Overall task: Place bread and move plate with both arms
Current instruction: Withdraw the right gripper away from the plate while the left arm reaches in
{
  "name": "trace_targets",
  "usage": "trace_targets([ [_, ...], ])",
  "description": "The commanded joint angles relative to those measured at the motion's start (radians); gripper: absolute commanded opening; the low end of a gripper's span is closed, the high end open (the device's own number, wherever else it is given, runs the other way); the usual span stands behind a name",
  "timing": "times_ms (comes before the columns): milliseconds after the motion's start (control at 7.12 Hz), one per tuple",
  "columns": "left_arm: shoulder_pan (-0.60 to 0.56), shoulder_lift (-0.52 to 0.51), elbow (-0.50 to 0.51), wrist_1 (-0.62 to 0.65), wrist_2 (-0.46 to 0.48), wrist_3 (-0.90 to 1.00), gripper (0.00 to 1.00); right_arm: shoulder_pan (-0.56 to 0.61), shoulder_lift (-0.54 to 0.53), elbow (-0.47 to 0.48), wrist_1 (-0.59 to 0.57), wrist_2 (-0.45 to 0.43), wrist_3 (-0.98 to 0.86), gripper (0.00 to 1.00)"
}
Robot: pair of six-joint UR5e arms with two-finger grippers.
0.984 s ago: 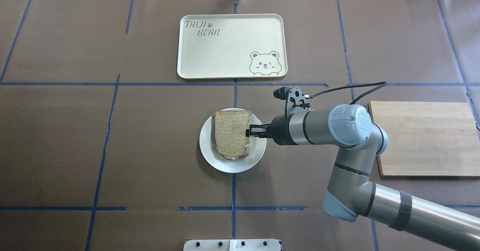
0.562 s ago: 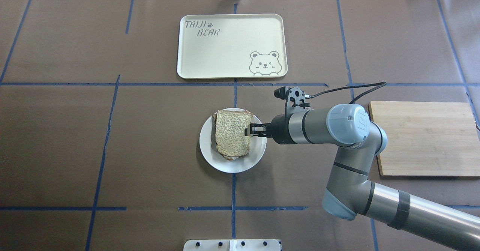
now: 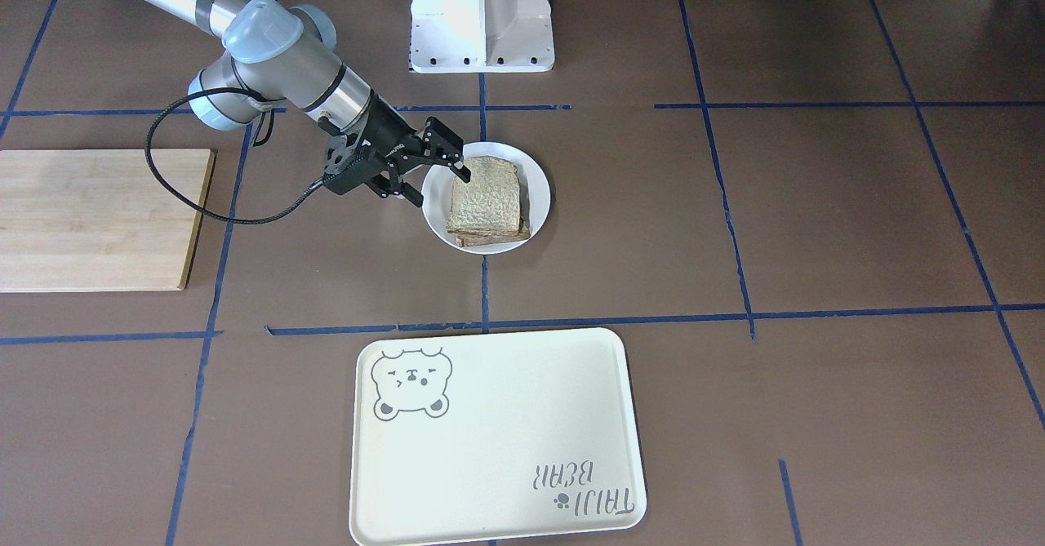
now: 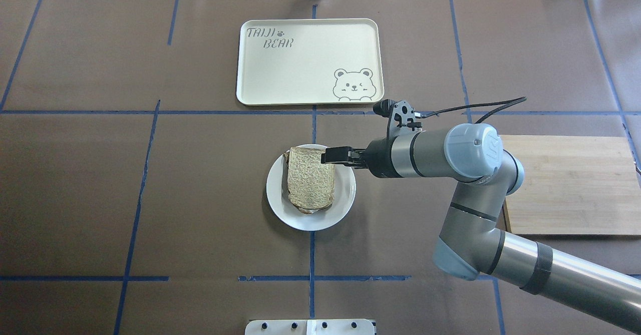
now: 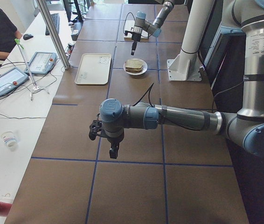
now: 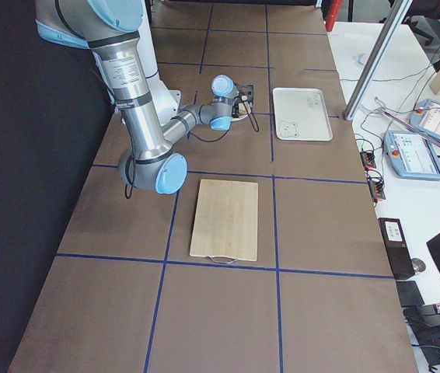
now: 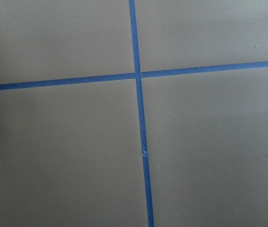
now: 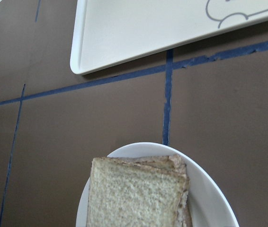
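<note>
Your right arm (image 4: 425,152) comes in from the near right corner of the table (image 4: 100,200), bends at the elbow and runs its forearm level toward the left. That puts the right gripper (image 4: 328,155) over the far right edge of the plate (image 4: 280,210). In the front-facing view its jaws stand apart, one finger over the bread's corner and the other out by the plate's rim, and they grasp nothing. The bread (image 4: 310,177) lies flat on the plate at the middle of the table, stacked on another slice whose crust shows beneath it. The cream tray (image 4: 310,62) sits beyond the plate on the far side, across a line of blue tape (image 7: 138,118). The wooden board (image 4: 571,185) lies to the right. Your left arm (image 5: 183,119) is well apart from the plate, stretched out over the table with its wrist bent down. The left gripper (image 5: 114,153) points at the table cover near a tape line. You cannot tell how its jaws stand.
</note>
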Motion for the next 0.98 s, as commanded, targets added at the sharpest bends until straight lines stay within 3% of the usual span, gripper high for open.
trace_targets([
  [0,0.081,-0.010,-0.062,-0.070,0.000,-0.144,1.00,0.090,-0.024,0.084,-0.132,0.039,-0.007,1.00],
  [281,0.169,-0.004,-0.061,-0.391,0.000,-0.412,1.00,0.177,-0.061,0.197,-0.322,0.042,-0.085,1.00],
  [562,0.295,-0.001,-0.050,-0.672,0.011,-0.758,1.00,0.211,-0.100,0.314,-0.617,0.042,-0.316,1.00],
  [843,0.454,-0.011,-0.050,-0.898,0.118,-1.109,1.00,0.248,-0.103,0.384,-0.877,0.059,-0.508,1.00],
])
